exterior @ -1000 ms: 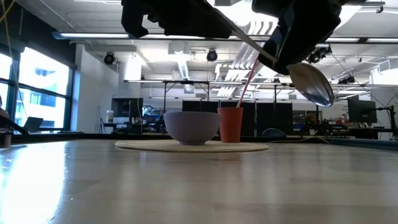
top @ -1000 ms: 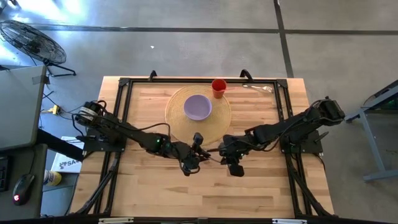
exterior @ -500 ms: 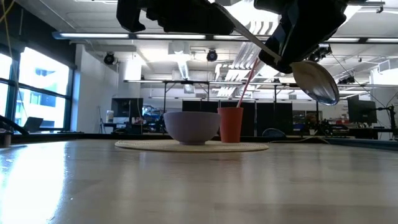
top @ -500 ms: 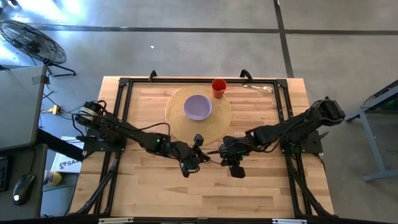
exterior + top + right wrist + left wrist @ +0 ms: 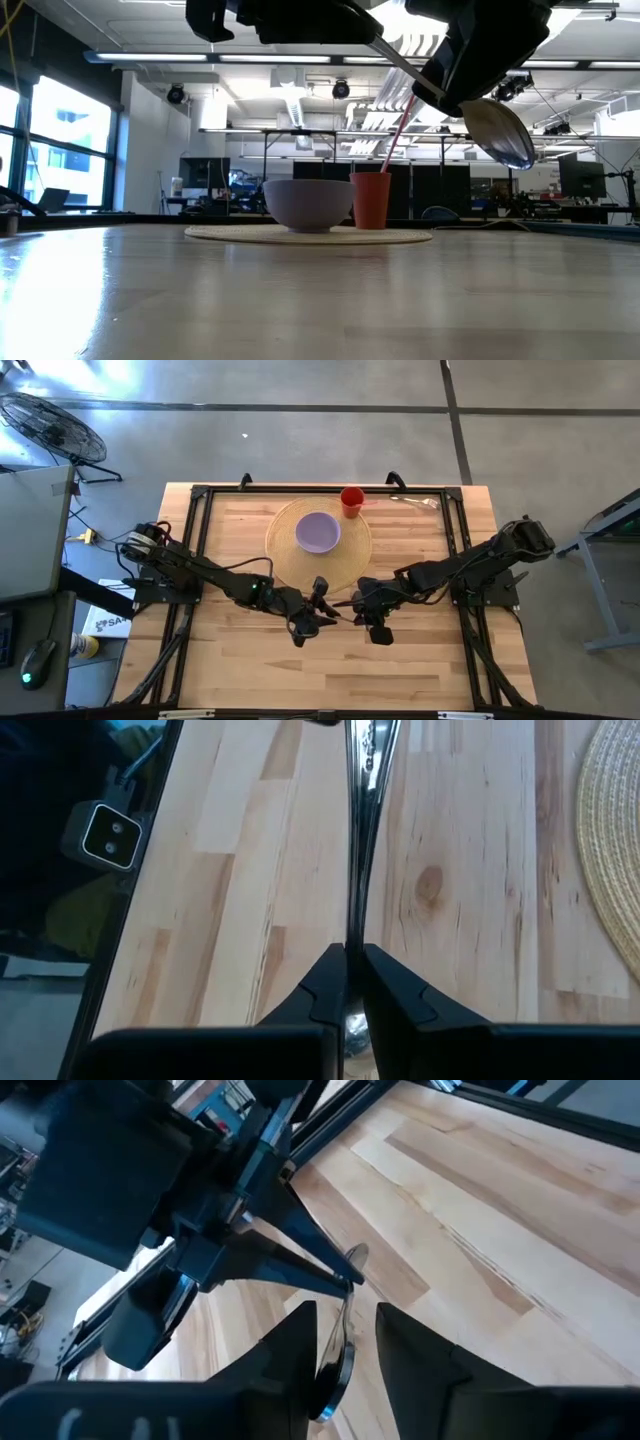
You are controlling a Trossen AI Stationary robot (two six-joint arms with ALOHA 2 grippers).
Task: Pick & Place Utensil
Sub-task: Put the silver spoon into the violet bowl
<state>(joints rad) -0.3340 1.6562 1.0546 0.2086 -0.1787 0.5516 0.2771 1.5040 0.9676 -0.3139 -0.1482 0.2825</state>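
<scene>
Right gripper [image 5: 352, 982] — fingers pressed together on the handle of the spoon [image 5: 360, 790], metal pinched between the two dark tips. Left gripper [image 5: 343, 1330] — fingers parted, a clear gap between them; the spoon's handle end sits in that gap in the left wrist view, but whether either finger touches it cannot be told.

Spoon is held in the air above the table [image 5: 410, 670], not resting on wood. In the low view its bowl [image 5: 498, 132] hangs out to the side of the dark gripper body, handle running up and back into the black mass of the two arms.

High view: both grippers meet near the table's middle, just in front of the woven placemat [image 5: 285, 555]. Left gripper [image 5: 318, 612] and right gripper [image 5: 362, 610] are close, tips facing each other.

On the placemat: a lilac bowl [image 5: 318, 532]. A red cup [image 5: 351, 499] stands at the mat's far edge, just beside the bowl, with a straw [image 5: 397, 127] leaning out of it.
</scene>
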